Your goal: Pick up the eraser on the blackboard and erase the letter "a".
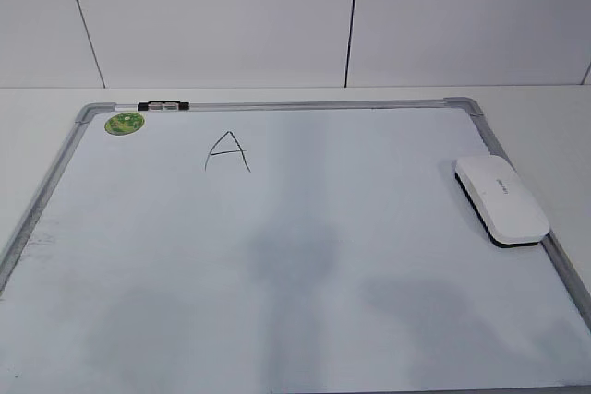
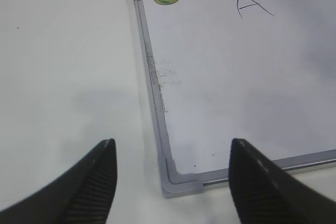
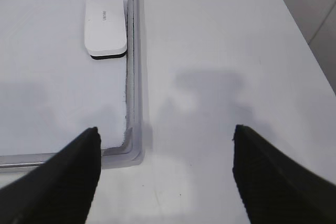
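The white dry-erase blackboard [image 1: 323, 256] lies flat on the white table; it also shows in the left wrist view [image 2: 236, 87] and the right wrist view [image 3: 52, 93]. The white eraser [image 1: 500, 198] lies on its right edge, also seen in the right wrist view [image 3: 105, 26]. No lowercase cursive "a" shows on the board. Only a pointed capital "A" [image 1: 227, 151] is drawn at the upper left, also in the left wrist view [image 2: 254, 4]. My left gripper [image 2: 172, 145] is open and empty over the board's near left corner. My right gripper [image 3: 166, 129] is open and empty beside the near right corner, short of the eraser. Neither arm shows in the exterior view.
A round green sticker [image 1: 124, 123] and a small black-and-silver clip [image 1: 162, 106] sit at the board's far left corner. Marker smudges [image 2: 165, 77] run along the left frame. White table [image 3: 220, 51] lies on both sides of the board, a panelled wall [image 1: 222, 16] behind.
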`<state>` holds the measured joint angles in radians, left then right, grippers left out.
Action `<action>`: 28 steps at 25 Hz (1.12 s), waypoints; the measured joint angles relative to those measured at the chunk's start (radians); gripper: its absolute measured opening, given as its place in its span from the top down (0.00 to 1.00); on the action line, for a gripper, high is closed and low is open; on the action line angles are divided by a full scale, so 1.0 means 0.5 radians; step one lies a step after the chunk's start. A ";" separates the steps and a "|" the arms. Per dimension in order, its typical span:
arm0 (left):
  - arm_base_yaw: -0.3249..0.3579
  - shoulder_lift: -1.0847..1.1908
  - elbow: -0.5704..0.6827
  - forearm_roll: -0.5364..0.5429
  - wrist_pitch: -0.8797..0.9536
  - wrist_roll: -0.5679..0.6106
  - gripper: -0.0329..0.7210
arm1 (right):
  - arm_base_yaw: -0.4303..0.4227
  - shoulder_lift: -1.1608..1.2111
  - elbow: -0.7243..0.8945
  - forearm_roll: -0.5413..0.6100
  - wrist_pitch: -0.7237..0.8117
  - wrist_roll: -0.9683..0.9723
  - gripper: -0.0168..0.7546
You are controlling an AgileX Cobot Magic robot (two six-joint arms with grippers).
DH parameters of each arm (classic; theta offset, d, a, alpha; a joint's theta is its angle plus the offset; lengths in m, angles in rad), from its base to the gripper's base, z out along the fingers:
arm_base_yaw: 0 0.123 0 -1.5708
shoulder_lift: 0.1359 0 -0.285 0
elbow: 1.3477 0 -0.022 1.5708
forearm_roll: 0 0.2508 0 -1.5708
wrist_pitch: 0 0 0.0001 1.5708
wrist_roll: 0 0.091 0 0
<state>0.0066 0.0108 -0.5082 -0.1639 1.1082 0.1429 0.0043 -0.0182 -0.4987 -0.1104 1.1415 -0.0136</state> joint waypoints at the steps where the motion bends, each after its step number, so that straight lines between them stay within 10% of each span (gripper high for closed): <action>1: 0.000 0.000 0.000 0.000 0.000 0.000 0.30 | 0.000 0.000 0.000 0.005 0.000 -0.004 0.21; 28: 0.000 0.000 0.000 0.001 0.000 -0.004 0.30 | 0.000 0.000 0.000 0.006 0.004 -0.011 0.21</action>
<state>0.0066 0.0108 -0.5082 -0.1635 1.1082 0.1411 0.0043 -0.0182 -0.4987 -0.1074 1.1433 -0.0193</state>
